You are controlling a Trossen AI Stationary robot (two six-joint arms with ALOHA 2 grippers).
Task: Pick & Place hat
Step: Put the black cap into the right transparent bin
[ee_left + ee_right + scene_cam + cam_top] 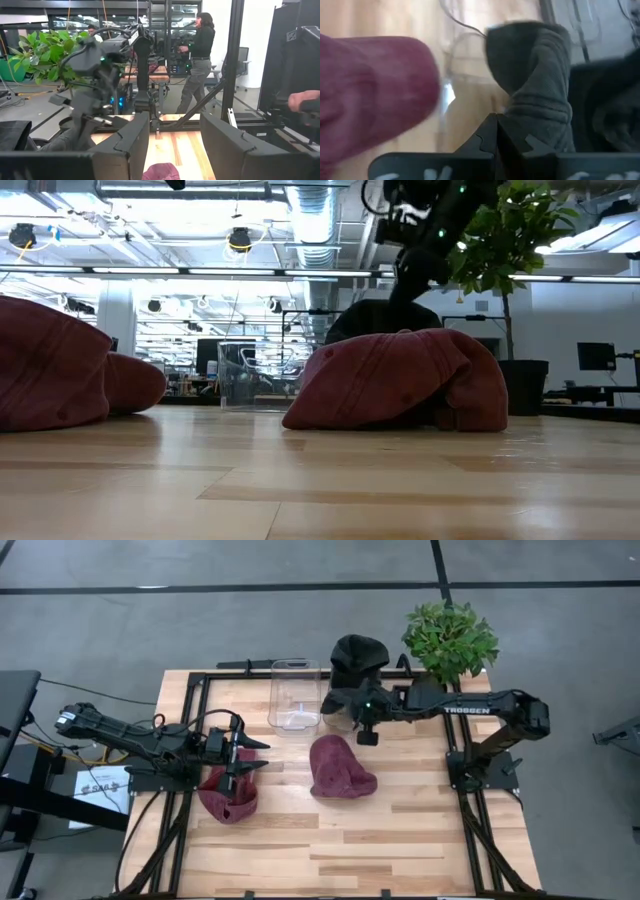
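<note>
- High view: three hats are present. A dark hat (pixel 358 653) sits at upper centre of the frame, by the potted plant (pixel 449 638). A maroon hat (pixel 340 769) lies mid-frame on the wooden table (pixel 400 840); a second maroon hat (pixel 229 795) lies lower left of it. A clear container (pixel 295 695) stands upright just left of the dark hat, probably the drop point. The right gripper (pixel 345 700) reaches in from the right to the dark hat's lower edge. The left gripper (pixel 250 754) hovers over the second maroon hat, fingers spread, evidently waiting.
- Low view: the maroon hat (pixel 400 380) fills centre frame, with the dark hat (pixel 385 315) rising behind it under the right arm. The container (pixel 240 377) shows left of centre, beyond the hats.
- Left wrist view: the left fingers (pixel 135 145) stand well apart, holding nothing. A person (pixel 197 60) stands in the room beyond.
- Right wrist view: the right claw (pixel 497 132) is pressed together, holding nothing at its tips, with the dark hat close behind. I judge this an empty claw, not a grasp.
</note>
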